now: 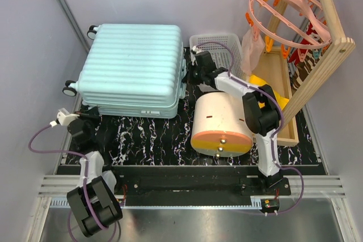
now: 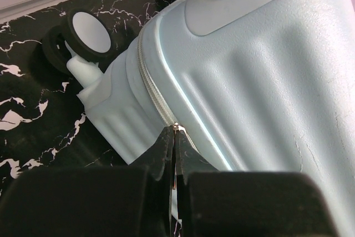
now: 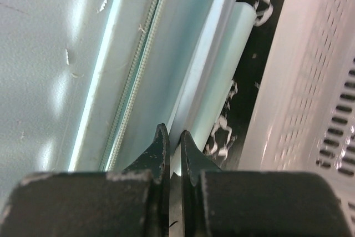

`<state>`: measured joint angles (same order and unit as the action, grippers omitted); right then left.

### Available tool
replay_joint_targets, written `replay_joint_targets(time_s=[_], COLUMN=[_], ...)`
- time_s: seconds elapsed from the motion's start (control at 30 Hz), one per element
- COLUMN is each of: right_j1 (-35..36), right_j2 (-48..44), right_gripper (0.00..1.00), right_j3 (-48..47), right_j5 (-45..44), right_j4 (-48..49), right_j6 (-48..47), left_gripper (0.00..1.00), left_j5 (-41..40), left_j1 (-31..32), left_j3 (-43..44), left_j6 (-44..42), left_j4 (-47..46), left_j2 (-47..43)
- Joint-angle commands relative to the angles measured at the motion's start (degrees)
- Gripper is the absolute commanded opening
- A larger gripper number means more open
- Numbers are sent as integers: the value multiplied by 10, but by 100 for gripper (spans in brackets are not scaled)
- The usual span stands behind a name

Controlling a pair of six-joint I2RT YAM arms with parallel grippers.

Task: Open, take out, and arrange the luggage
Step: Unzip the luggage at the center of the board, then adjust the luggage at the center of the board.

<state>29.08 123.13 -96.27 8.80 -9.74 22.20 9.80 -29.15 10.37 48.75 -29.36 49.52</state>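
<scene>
The pale mint-blue luggage [image 1: 133, 66] lies flat and closed on the black marbled mat, wheels to the left. My left gripper [image 1: 91, 114] is at its near-left corner. In the left wrist view that gripper [image 2: 176, 129] is shut on the small metal zipper pull at the zipper line [image 2: 155, 95], just below a wheel [image 2: 89, 31]. My right gripper [image 1: 191, 75] reaches to the luggage's right side. In the right wrist view it [image 3: 171, 133] is pinched nearly shut on the edge of the mint side handle [image 3: 230, 54], beside the open zipper [image 3: 136, 76].
A white mesh basket [image 1: 218, 43] stands just right of the luggage, close to the right wrist [image 3: 310, 81]. A cream cylinder with an orange end [image 1: 221, 120] lies in front of it. A wooden rack [image 1: 332, 49] with a pink hanger [image 1: 283, 12] fills the right side.
</scene>
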Motion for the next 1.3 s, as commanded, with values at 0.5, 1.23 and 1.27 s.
replay_joint_targets(time_s=[0.5,1.23,1.27], right_j1=[18,93,111], right_j2=[-248,-413,-411], right_gripper=[64,96,96], right_j3=[138,235,231], right_j5=[18,125,107], right_j4=[34,57,42], right_j6=[-45,-37,-44], left_gripper=[0,99,99], left_j5=[-87,-84,-81], left_j1=[-33,-32,-32], left_j3=[-32,235,247], left_j6=[-22,-139,-144], left_j4=[74,426,420], left_j2=[-98,-187,-165])
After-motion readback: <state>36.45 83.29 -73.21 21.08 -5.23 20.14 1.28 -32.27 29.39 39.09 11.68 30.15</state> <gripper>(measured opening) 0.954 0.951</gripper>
